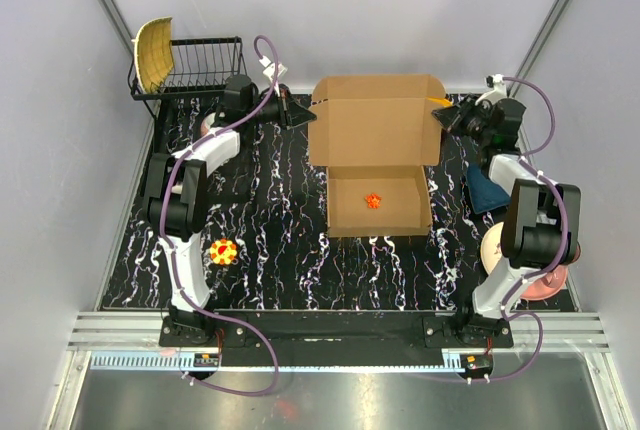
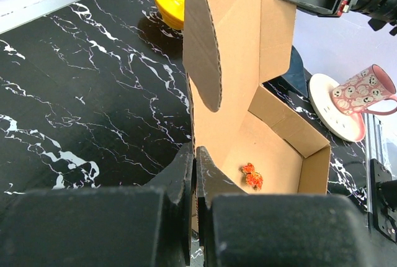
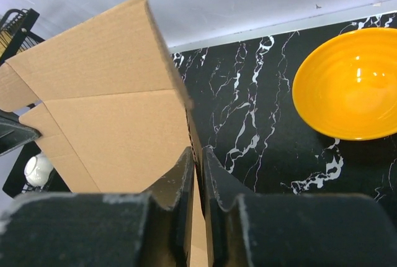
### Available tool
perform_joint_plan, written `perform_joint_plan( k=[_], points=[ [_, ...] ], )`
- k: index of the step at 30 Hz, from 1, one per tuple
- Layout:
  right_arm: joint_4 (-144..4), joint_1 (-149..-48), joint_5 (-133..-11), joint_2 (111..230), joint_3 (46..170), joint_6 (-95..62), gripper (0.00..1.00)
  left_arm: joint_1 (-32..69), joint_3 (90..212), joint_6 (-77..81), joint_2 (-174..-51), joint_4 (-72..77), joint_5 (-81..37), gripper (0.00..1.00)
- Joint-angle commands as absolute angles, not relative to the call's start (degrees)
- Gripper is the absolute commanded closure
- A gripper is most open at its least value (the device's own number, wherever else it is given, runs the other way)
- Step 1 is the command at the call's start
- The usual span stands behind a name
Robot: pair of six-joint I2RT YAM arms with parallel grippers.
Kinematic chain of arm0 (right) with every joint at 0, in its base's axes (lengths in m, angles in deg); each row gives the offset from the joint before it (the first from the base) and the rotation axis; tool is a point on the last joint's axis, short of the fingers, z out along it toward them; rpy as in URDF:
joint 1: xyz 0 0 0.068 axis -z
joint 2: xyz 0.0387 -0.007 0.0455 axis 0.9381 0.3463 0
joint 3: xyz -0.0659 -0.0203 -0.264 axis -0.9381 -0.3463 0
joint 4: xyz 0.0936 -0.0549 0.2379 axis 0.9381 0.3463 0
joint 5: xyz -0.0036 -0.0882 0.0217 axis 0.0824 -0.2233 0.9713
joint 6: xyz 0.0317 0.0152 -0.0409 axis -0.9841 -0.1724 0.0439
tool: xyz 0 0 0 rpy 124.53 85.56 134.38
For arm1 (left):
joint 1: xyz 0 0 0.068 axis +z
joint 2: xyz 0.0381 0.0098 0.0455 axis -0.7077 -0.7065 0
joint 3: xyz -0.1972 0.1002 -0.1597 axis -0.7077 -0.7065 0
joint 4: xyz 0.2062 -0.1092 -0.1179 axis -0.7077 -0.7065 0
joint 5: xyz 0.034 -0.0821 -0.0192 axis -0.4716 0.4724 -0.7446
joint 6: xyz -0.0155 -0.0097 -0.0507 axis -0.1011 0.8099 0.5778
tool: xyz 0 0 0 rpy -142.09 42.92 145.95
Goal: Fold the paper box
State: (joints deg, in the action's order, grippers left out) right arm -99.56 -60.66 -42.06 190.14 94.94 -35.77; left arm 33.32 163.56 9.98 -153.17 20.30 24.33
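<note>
The paper box [image 1: 375, 130], plain brown cardboard, lies in the middle of the black marbled table with its lid raised and its tray toward the arms. My left gripper [image 1: 303, 112] is at the box's left edge. In the left wrist view this gripper [image 2: 196, 155] is shut on the left side flap of the paper box's raised lid. My right gripper [image 1: 445, 118] is at the box's right edge. Seen from the right wrist, its jaws [image 3: 200, 155] pinch the edge of a cardboard panel [image 3: 105, 112].
A small orange-red object [image 1: 373, 201] lies inside the tray. A yellow bowl [image 3: 350, 84] sits behind the box's right corner. A dish rack [image 1: 200, 65] stands back left, a yellow-red ball [image 1: 223, 251] front left, and a plate with a pink mug [image 2: 353, 96] to the right.
</note>
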Motion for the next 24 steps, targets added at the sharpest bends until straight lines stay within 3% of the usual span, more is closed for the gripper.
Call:
perform_joint_plan(
  k=[1,9,24],
  points=[
    [-98.8,-63.8,-49.1,183.0,92.2,-34.4,0.88,33.2,164.3,8.8,-148.7,22.2,22.7,1.0],
    [-97.8,-72.5,-66.3,172.2,82.0,-33.9,0.98,28.4,156.4,4.2,-141.1,20.5,5.6,1.0],
    [-95.6,-86.0,-87.4,161.3,71.3,-32.2,1.0,20.9,123.8,11.7,-122.1,45.4,-22.7,1.0]
  ],
)
